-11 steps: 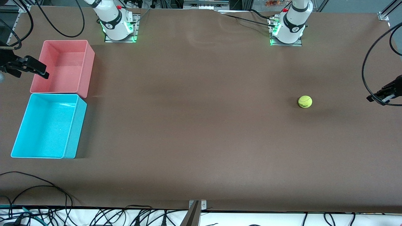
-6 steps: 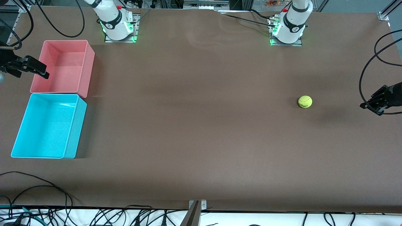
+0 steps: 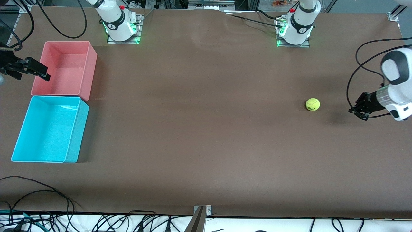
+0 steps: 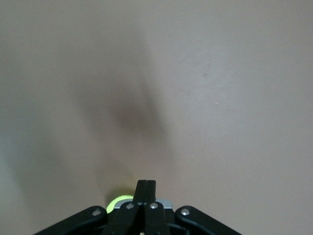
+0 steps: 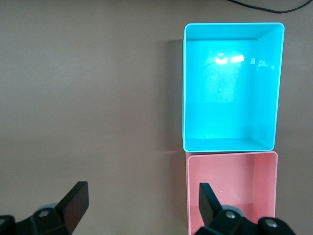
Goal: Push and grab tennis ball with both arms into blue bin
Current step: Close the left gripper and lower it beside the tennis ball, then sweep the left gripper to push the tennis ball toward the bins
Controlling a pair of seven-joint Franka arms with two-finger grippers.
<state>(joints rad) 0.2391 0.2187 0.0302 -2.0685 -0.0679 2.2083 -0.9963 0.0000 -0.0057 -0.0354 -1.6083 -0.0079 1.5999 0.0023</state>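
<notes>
Hardly begun: the tennis ball (image 3: 312, 104) sits on the bench toward the left arm's end, well apart from the empty blue bin (image 3: 74, 135). The left end effector (image 3: 360, 111), clenched on nothing, is near the ball, probably not touching; the right end effector (image 3: 32, 71) waits released above the pink bin (image 3: 91, 69)

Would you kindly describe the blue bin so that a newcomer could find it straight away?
Look to the right arm's end of the brown table, where two same-sized tubs touch. The blue bin is the one nearer the front camera, bright cyan and as empty as the pink bin.
</notes>
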